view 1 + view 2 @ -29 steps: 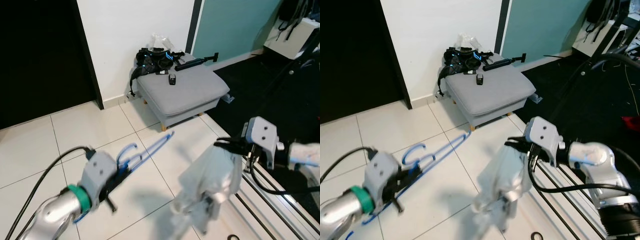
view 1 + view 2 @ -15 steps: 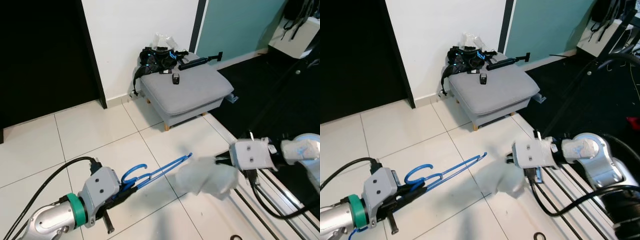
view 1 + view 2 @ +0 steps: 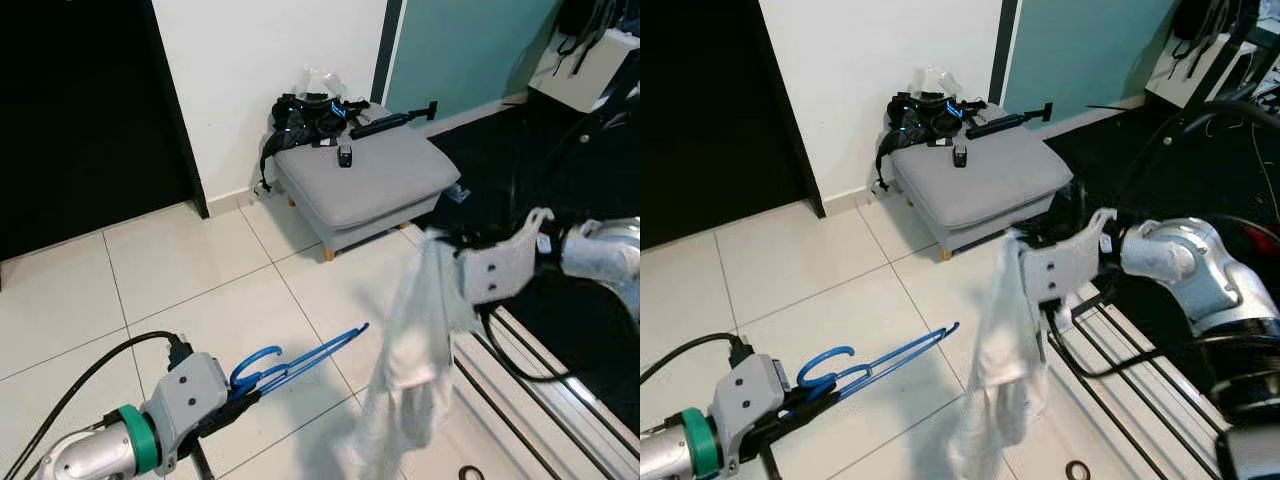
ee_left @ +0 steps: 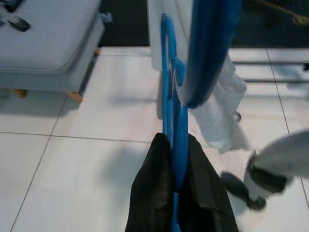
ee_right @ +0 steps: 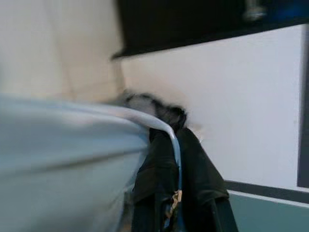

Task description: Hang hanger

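Left eye view: left gripper (image 3: 232, 402) jaws clamp blue hanger (image 3: 300, 361); right gripper (image 3: 448, 262) jaws pinch white cloth (image 3: 410, 350).

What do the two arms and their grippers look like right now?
Both arms are silver metal. The left arm has a green band at the wrist, a grey boxy gripper housing and a black cable looping behind it. The right arm ends in a pale grey housing with black cables. Fingers are black.

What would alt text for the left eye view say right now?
The right pincer holds up a white garment that hangs limp over the tiled floor, while the left pincer grips a blue hanger low beside it. Behind stands a grey footstool with black gear on top.
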`<state>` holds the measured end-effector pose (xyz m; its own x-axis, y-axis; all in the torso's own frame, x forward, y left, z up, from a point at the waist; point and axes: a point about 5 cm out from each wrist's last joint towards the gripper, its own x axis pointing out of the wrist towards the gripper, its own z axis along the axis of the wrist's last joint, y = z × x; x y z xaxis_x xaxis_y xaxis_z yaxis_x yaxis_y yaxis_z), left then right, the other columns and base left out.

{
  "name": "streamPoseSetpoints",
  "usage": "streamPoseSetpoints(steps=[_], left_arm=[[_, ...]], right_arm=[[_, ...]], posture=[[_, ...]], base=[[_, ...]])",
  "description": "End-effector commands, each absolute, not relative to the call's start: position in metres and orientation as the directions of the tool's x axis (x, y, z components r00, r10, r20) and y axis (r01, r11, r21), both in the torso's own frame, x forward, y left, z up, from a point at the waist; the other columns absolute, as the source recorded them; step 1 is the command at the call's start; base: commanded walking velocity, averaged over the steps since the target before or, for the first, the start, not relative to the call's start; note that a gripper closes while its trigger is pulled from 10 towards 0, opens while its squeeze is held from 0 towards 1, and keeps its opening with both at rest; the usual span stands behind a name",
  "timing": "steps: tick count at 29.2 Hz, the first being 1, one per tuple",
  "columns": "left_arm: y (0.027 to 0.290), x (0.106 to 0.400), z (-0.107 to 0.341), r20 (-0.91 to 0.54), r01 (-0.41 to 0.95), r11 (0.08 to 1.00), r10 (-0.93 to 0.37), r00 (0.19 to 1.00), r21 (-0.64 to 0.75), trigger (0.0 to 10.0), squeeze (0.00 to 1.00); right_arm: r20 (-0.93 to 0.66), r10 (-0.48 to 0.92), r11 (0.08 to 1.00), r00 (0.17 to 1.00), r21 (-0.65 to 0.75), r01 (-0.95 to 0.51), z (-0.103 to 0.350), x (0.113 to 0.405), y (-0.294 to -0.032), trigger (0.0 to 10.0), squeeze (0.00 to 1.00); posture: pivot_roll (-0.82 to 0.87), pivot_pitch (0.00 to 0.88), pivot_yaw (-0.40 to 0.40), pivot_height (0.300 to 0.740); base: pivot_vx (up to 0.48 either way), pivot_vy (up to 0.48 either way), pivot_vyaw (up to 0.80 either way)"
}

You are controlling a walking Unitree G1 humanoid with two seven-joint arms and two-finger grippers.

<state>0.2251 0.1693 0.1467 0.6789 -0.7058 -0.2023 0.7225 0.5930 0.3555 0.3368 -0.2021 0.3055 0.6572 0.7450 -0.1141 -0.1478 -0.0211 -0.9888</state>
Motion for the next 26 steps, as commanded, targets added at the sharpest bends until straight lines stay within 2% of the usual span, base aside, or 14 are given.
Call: streamPoseSetpoints(steps=[1, 2, 5, 8, 16, 18, 21, 26], left_arm=[[0.166, 0.225, 0.140, -0.206, 0.716, 0.622, -0.692, 0.692, 0.318, 10.0, 0.00], [0.166, 0.225, 0.140, -0.206, 0.716, 0.622, -0.692, 0.692, 0.318, 10.0, 0.00], [0.154, 0.229, 0.142, -0.138, 0.674, 0.681, -0.667, 0.732, 0.287, 10.0, 0.00], [0.151, 0.228, 0.142, -0.124, 0.668, 0.694, -0.663, 0.738, 0.267, 10.0, 0.00], [0.151, 0.231, 0.140, -0.110, 0.645, 0.726, -0.640, 0.761, 0.238, 10.0, 0.00], [0.148, 0.240, 0.139, -0.089, 0.590, 0.767, -0.589, 0.803, 0.251, 10.0, 0.00], [0.146, 0.258, 0.138, -0.037, 0.450, 0.845, -0.460, 0.887, 0.290, 10.0, 0.00], [0.145, 0.272, 0.140, 0.007, 0.335, 0.888, -0.355, 0.935, 0.313, 10.0, 0.00]], right_arm=[[-0.025, 0.748, 0.115, 0.663, -0.979, -0.167, 0.314, 0.338, -0.208, 10.0, 0.00], [-0.025, 0.748, 0.115, 0.663, -0.979, -0.167, 0.314, 0.338, -0.208, 10.0, 0.00], [0.116, 0.709, 0.309, 0.695, -0.938, -0.159, 0.325, 0.346, -0.214, 10.0, 0.00], [0.168, 0.684, 0.358, 0.709, -0.925, -0.125, 0.331, 0.349, -0.218, 10.0, 0.00], [0.280, 0.662, 0.456, 0.695, -0.887, -0.077, 0.363, 0.351, -0.221, 10.0, 0.00], [0.323, 0.668, 0.491, 0.670, -0.868, -0.071, 0.376, 0.349, -0.218, 10.0, 0.00], [0.345, 0.696, 0.491, 0.629, -0.868, -0.068, 0.388, 0.345, -0.212, 10.0, 0.00], [0.358, 0.719, 0.489, 0.596, -0.869, -0.068, 0.399, 0.343, -0.206, 10.0, 0.00]], posture=[[-0.14, 0.196, 0.070, 0.740], [-0.14, 0.196, 0.070, 0.740], [-0.14, 0.201, 0.069, 0.740], [-0.15, 0.202, 0.068, 0.740], [-0.15, 0.205, 0.064, 0.740], [-0.15, 0.204, 0.063, 0.740], [-0.15, 0.204, 0.055, 0.740], [-0.16, 0.201, 0.052, 0.740]], base=[[0.000, 0.000, 0.00], [0.000, 0.000, 0.00], [0.000, 0.000, 0.00], [0.000, 0.000, 0.00], [0.000, 0.000, 0.00], [0.000, 0.000, 0.00], [0.000, 0.000, 0.00], [0.000, 0.000, 0.00]])
